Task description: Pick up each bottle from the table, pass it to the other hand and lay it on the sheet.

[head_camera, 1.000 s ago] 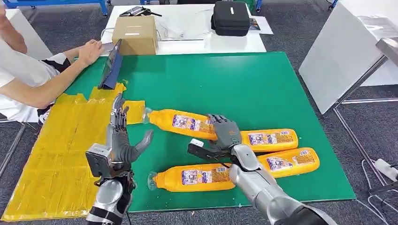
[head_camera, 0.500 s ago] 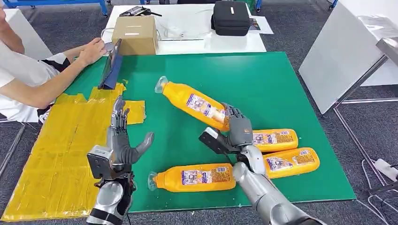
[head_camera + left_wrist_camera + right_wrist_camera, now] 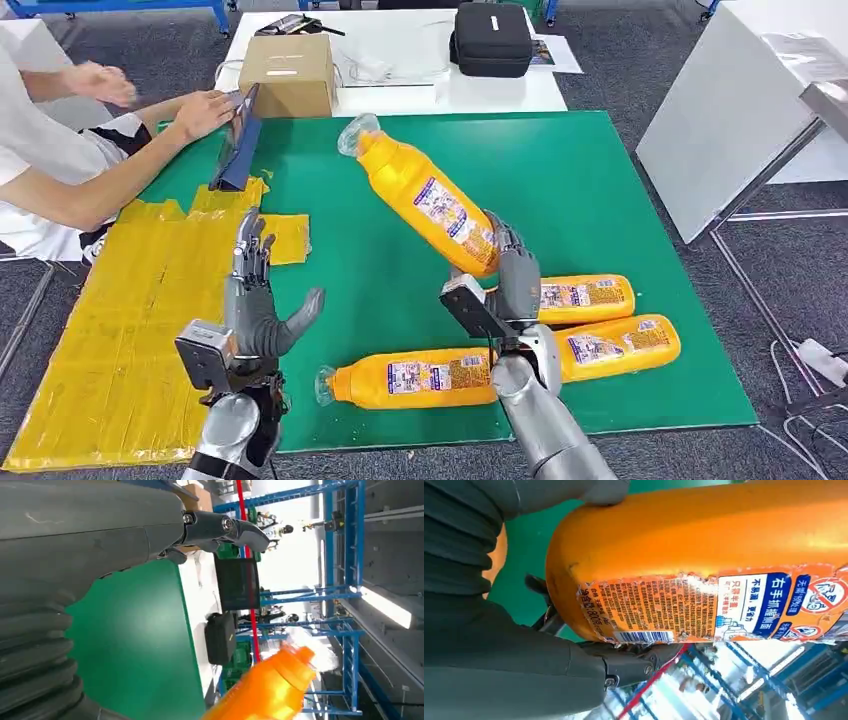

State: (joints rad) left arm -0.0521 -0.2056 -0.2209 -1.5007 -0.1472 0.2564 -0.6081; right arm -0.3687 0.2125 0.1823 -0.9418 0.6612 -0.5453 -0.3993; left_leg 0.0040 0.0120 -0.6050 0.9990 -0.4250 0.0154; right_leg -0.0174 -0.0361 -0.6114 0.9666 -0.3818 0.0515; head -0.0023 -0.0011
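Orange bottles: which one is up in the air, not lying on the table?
The bottle that the right hand grips by its base, tilted with its cap up. The other three bottles lie flat on the green table.

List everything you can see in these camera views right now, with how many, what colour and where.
Held bottle: one, orange, lifted above the mat, tilted, cap end away from the robot.
Lying bottles: three, orange, on the mat near the robot, on its right side.
Mat: one, green, covering the table.
Sheet: one, yellow, on the table's left part.
Cardboard box: one, brown, on the white table beyond.
Case: one, black, on that white table.
Tablet: one, dark, propped at the mat's far left edge.
Person: one, white sleeve, seated at left, hands near the tablet.
Left hand: silver-grey, fingers apart, raised over the mat's left part.
Right hand: grips the held bottle's base end.
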